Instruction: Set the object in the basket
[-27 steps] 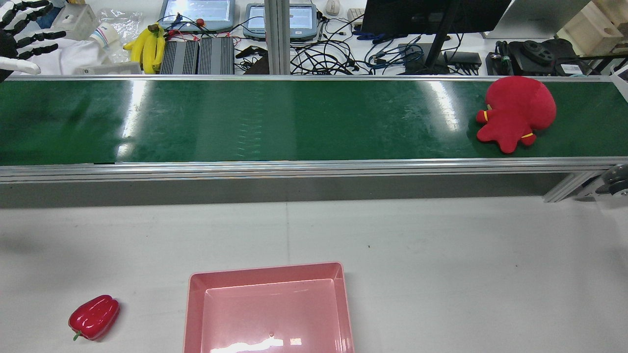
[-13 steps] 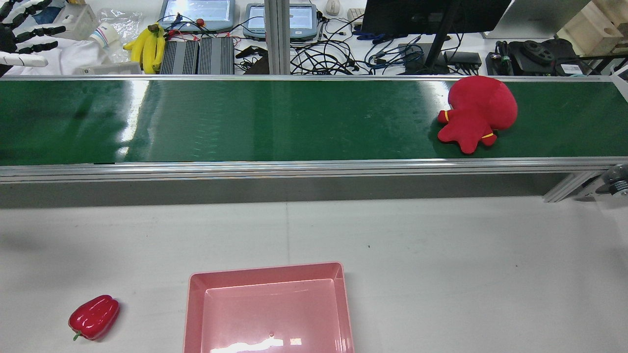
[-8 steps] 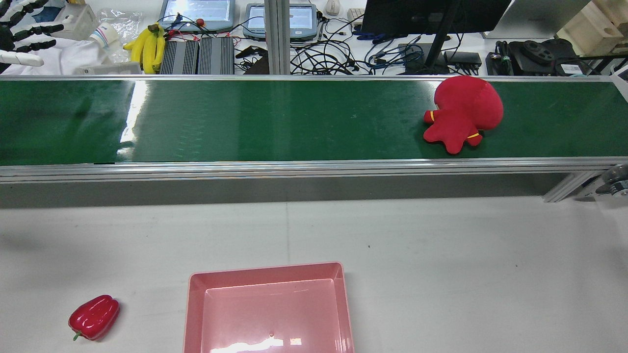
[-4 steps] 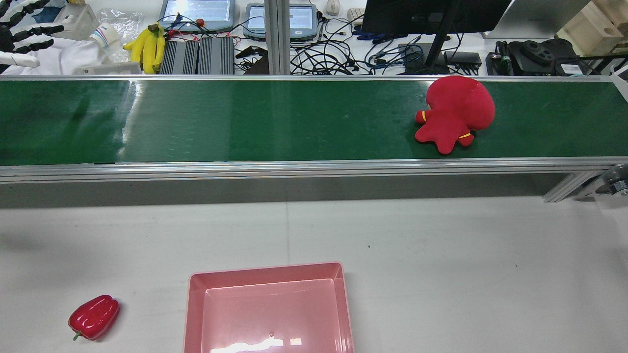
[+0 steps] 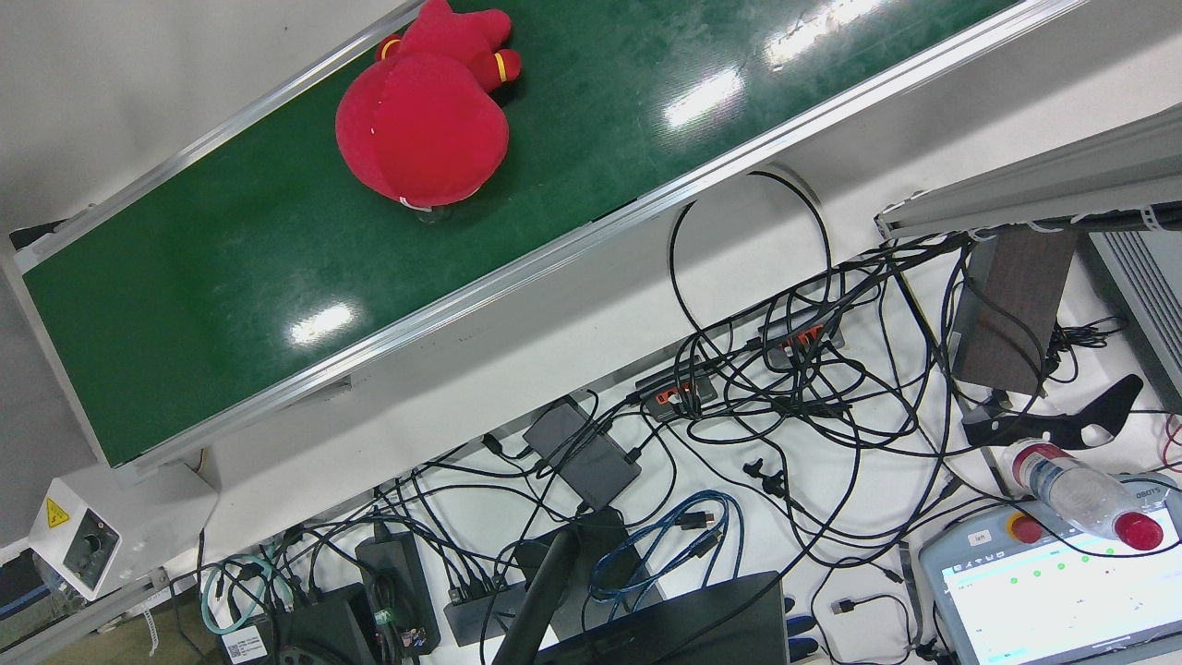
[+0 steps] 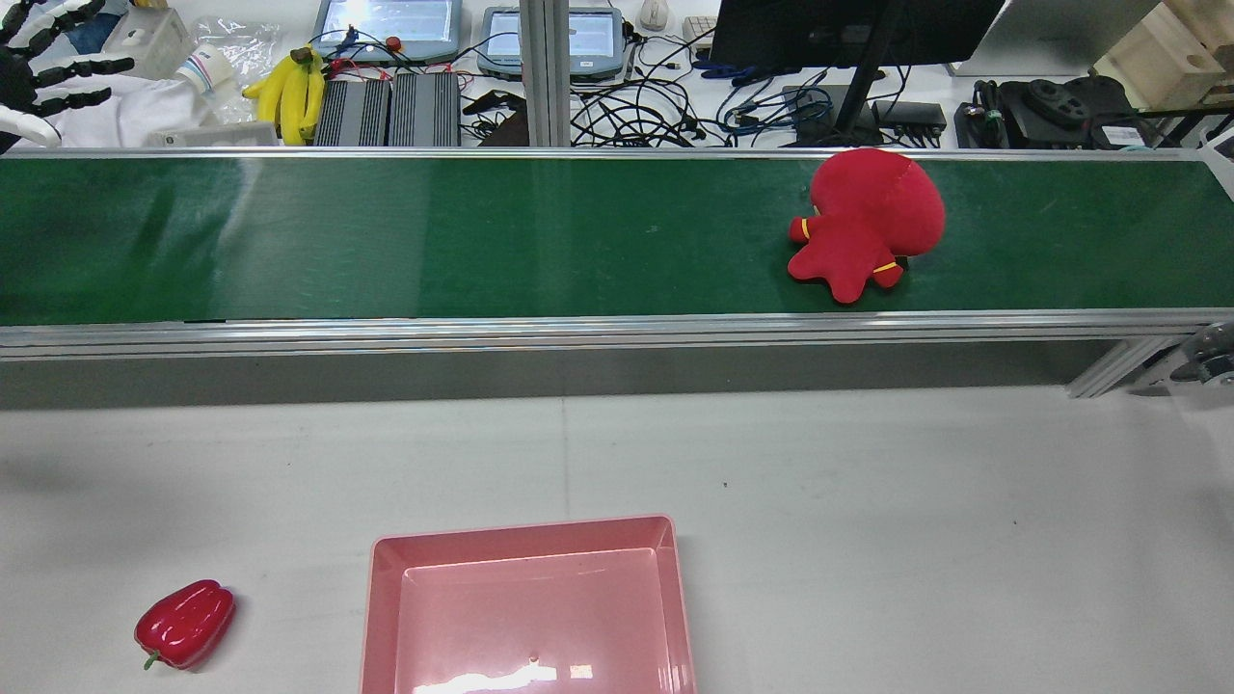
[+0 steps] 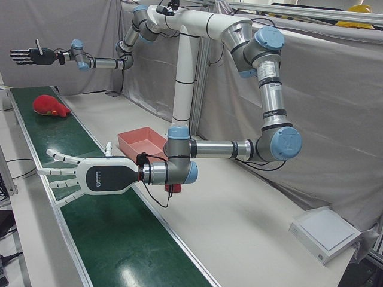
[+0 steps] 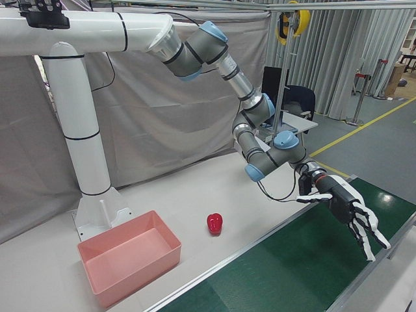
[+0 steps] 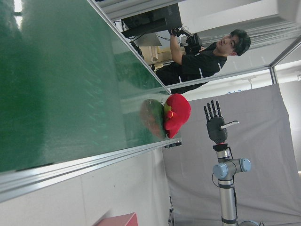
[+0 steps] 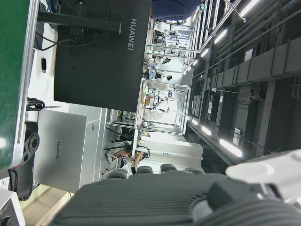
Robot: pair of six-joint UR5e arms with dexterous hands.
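Note:
A red plush toy [image 6: 863,226] lies on the green conveyor belt [image 6: 482,241], right of its middle; it also shows in the front view [image 5: 425,120] and the left hand view [image 9: 176,113]. The pink basket [image 6: 525,528] stands on the white table at the near edge. My left hand [image 6: 43,72] hovers open with fingers spread over the belt's far left end, also seen in the left-front view [image 7: 90,176] and the right-front view [image 8: 348,208]. My right hand [image 7: 30,55] is open, held high above the belt's end near the plush, holding nothing.
A red bell pepper [image 6: 185,622] lies on the table left of the basket. The belt's aluminium rail [image 6: 578,333] separates belt and table. Behind the belt are bananas [image 6: 289,92], a monitor [image 6: 848,29], tablets and tangled cables.
The plush toy has ridden the belt steadily leftward in the rear view. My left hand has only shifted slightly and stays open.

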